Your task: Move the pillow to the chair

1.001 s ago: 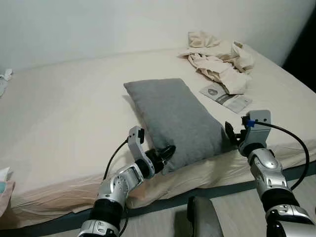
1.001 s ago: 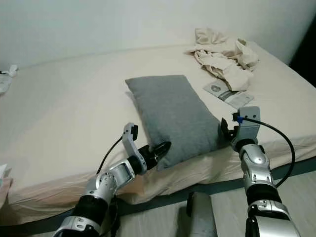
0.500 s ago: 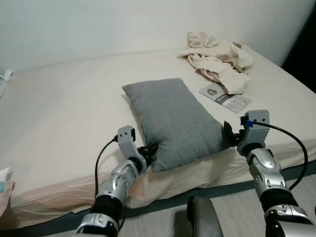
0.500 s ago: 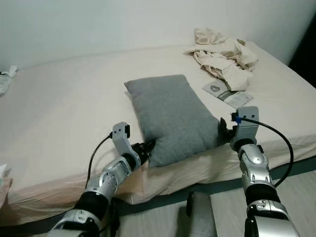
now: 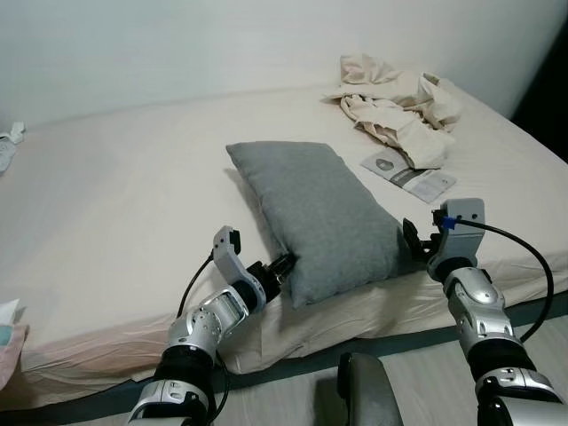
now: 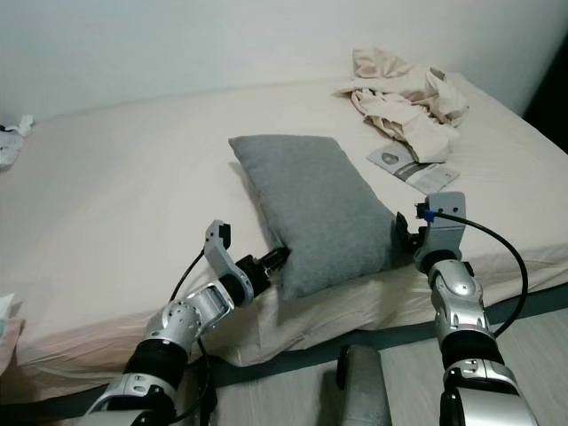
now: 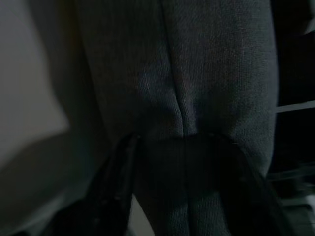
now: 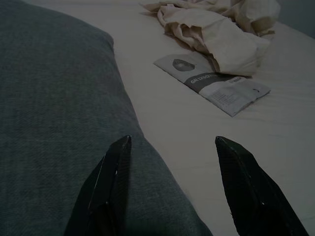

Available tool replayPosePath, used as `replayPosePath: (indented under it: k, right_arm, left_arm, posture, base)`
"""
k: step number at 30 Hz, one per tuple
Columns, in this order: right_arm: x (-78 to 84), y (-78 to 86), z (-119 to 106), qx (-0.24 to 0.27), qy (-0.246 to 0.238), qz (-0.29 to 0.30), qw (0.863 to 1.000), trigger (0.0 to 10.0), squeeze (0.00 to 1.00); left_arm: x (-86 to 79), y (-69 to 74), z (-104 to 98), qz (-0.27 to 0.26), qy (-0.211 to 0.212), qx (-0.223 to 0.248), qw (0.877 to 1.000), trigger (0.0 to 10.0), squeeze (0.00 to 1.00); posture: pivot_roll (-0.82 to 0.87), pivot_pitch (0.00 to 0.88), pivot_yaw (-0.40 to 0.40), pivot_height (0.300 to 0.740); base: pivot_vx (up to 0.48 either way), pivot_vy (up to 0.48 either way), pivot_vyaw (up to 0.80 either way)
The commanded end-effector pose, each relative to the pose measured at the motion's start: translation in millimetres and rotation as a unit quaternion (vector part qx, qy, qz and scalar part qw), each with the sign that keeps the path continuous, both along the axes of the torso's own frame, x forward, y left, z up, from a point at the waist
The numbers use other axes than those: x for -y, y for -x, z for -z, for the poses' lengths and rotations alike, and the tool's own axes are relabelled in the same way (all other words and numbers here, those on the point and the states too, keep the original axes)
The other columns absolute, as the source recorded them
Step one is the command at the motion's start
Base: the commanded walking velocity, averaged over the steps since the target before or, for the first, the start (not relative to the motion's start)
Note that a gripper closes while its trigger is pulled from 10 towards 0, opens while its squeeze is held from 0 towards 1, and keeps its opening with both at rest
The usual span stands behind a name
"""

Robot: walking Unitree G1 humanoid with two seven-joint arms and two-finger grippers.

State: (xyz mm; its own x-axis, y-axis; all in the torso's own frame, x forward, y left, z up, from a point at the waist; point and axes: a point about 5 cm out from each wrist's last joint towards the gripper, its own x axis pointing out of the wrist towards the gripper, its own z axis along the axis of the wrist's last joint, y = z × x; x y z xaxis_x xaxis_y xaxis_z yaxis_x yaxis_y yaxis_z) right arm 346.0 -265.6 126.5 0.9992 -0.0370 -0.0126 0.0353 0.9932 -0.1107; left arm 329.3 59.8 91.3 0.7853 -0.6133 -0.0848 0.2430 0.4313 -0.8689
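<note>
A grey pillow [image 5: 319, 213] lies slantwise on the cream bed [image 5: 124, 222], its near end by the bed's front edge. My left gripper [image 5: 282, 264] is pressed against the pillow's near-left corner. In the dark left wrist view its fingers [image 7: 115, 191] are open and straddle the pillow's seamed edge [image 7: 182, 98]. My right gripper [image 5: 410, 238] is at the pillow's near-right corner. It is open, with one finger [image 8: 110, 187] over the grey fabric [image 8: 54, 113] and the other over the sheet.
Crumpled beige cloth [image 5: 399, 102] and a printed leaflet [image 5: 408, 175] lie on the bed's far right. A small white item [image 5: 9, 138] sits at the far left. A dark grey object [image 5: 364, 395] stands on the floor below the bed's front edge.
My left gripper drew back to the left, then came in again against the pillow's near-left corner; the pillow shifted slightly. The right gripper has hardly moved.
</note>
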Motion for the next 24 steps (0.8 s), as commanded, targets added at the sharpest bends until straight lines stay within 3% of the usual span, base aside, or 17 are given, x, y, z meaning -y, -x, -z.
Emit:
replayPosePath:
  k: [1,3,8,12,14,15,16,19,24]
  right_arm:
    - [-1.4,0.2,2,-0.002,-0.005,-0.001,1.000,10.0,0.00]
    - [-1.2,0.5,3,-0.002,-0.005,-0.001,1.000,10.0,0.00]
    - [-0.9,1.0,3,-0.003,-0.006,0.000,1.000,10.0,0.00]
    - [-2.0,0.7,4,-0.003,-0.007,-0.002,1.000,10.0,0.00]
    - [-3.5,0.1,4,-0.004,-0.008,-0.004,1.000,10.0,0.00]
    - [-3.6,0.1,4,-0.004,-0.008,-0.004,1.000,10.0,0.00]
    - [-3.7,0.0,4,-0.004,-0.008,-0.004,1.000,10.0,0.00]
    - [-4.1,-0.2,4,-0.004,-0.007,-0.005,1.000,10.0,0.00]
    - [-7.3,-0.7,5,-0.004,-0.009,-0.007,1.000,10.0,0.00]
  left_arm:
    - [19.3,6.2,-3,0.020,0.063,-0.014,0.998,10.0,1.00]
    - [20.0,5.9,-7,0.026,0.093,-0.019,0.995,10.0,1.00]
    - [21.1,7.9,-8,0.043,0.097,-0.015,0.994,10.0,1.00]
    - [27.3,13.9,-5,0.068,0.082,-0.019,0.994,10.0,1.00]
    - [36.8,19.6,-2,0.095,0.026,-0.002,0.995,10.0,1.00]
    - [37.2,19.8,-2,0.097,0.022,-0.001,0.995,10.0,1.00]
    - [39.6,20.9,-2,0.104,0.010,0.007,0.994,10.0,0.00]
    - [49.8,24.7,-2,0.124,-0.056,0.045,0.990,10.0,0.00]
    - [59.4,26.9,-3,0.131,-0.071,0.055,0.987,10.0,0.00]
  posture:
    - [-0.07,0.161,0.054,0.547]
    - [-0.07,0.160,0.054,0.547]
    - [-0.07,0.160,0.054,0.547]
    - [-0.06,0.160,0.055,0.547]
    - [-0.06,0.159,0.055,0.547]
    - [-0.06,0.159,0.055,0.547]
    - [-0.06,0.158,0.055,0.547]
    - [-0.06,0.158,0.055,0.547]
    - [-0.06,0.156,0.056,0.547]
  base:
    - [0.000,0.000,0.00]
    - [0.000,0.000,0.00]
    - [0.000,0.000,0.00]
    - [0.000,0.000,0.00]
    - [0.000,0.000,0.00]
    - [0.000,0.000,0.00]
    - [0.000,0.000,0.00]
    - [0.000,0.000,0.00]
    - [0.000,0.000,0.00]
